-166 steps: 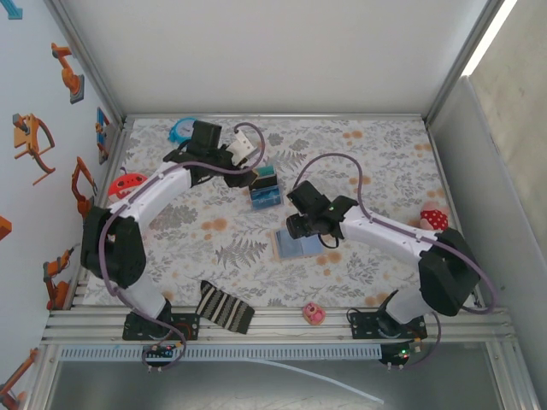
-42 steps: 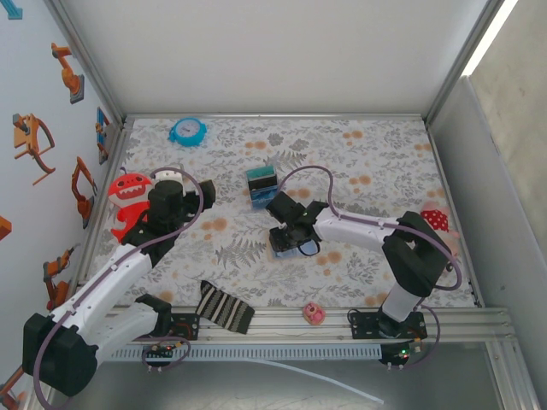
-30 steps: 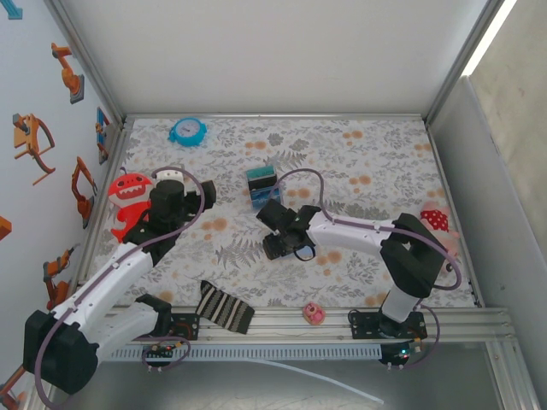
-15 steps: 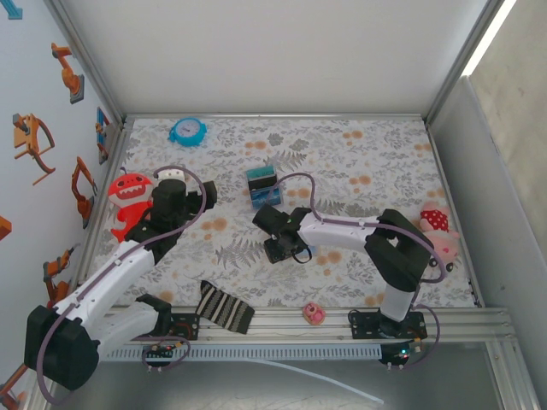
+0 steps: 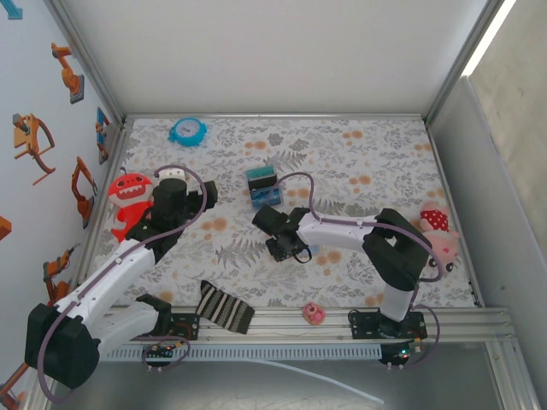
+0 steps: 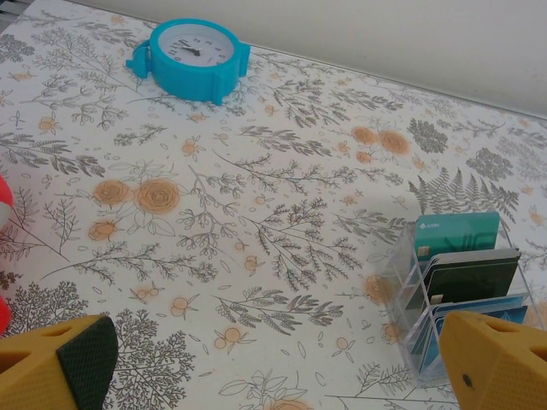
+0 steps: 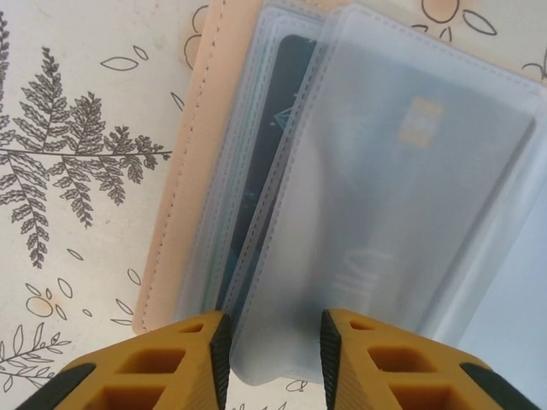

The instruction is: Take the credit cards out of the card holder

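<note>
Right hand (image 7: 273, 363) hovered low over the card holder (image 7: 171, 171), its two yellow fingers (image 7: 145, 371) drawn close but with a gap left between them. The lower edge of a plastic sleeve lay in that gap. Whether the hand was pinching the sleeve or merely straddling it, I could not tell.

In the overhead view the card holder lay open beneath that hand (image 5: 286, 248), near the middle of the floral-printed surface (image 5: 367, 162). Its outer cover was smooth tan material with a line of stitching along the edge. Inside were frosted, translucent plastic sleeves with rounded corners, overlapping one another. One sleeve held a dark card (image 7: 273, 145). The sleeve on top held a grey card (image 7: 402, 222) with a small gold chip near its upper end.

Left hand (image 6: 273, 367) was released, with its yellow fingers at the two lower corners of its wrist view and nothing between them. At the right of that view stood a clear, stepped plastic card stand (image 6: 389, 273). It held a green card (image 6: 455, 232) upright at the back, a black card (image 6: 470, 278) in the next slot and a blue card (image 6: 444, 320) in front. A round turquoise alarm clock (image 6: 192, 47) lay at the upper left.
</note>
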Robot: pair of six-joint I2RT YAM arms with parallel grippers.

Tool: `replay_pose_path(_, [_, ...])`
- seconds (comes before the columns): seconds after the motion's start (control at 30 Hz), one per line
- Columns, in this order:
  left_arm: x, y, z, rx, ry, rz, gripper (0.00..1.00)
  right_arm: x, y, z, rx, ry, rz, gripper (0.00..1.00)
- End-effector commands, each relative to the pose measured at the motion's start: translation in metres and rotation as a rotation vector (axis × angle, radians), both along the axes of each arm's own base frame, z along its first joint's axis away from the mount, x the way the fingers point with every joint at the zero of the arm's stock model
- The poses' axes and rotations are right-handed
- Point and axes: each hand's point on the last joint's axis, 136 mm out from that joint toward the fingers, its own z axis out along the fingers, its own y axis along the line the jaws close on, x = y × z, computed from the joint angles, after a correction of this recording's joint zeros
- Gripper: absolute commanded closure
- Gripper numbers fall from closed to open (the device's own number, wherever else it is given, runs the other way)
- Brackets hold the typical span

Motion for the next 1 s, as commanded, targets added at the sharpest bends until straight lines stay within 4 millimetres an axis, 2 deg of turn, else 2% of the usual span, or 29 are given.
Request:
replay_pose_path(0.0, [0.004, -0.006, 0.017, -0.035, -0.034, -0.009, 0.03, 0.005, -0.003, 0.006, -0.029, -0.031, -0.009, 0.74])
replay_pose_path(0.33, [0.002, -0.006, 0.024, -0.039, -0.046, -0.017, 0.03, 0.011, -0.007, 0.029, -0.007, -0.1, -0.019, 0.92])
replay_pose_path(0.73, [0.0, -0.013, 0.027, -0.032, -0.059, -0.047, 0.03, 0.016, -0.029, 0.046, -0.03, -0.168, -0.065, 0.93])
replay_pose_path(0.97, [-0.002, -0.025, 0.027, -0.003, -0.07, -0.083, 0.03, 0.016, -0.045, 0.042, -0.053, -0.167, -0.109, 0.9])
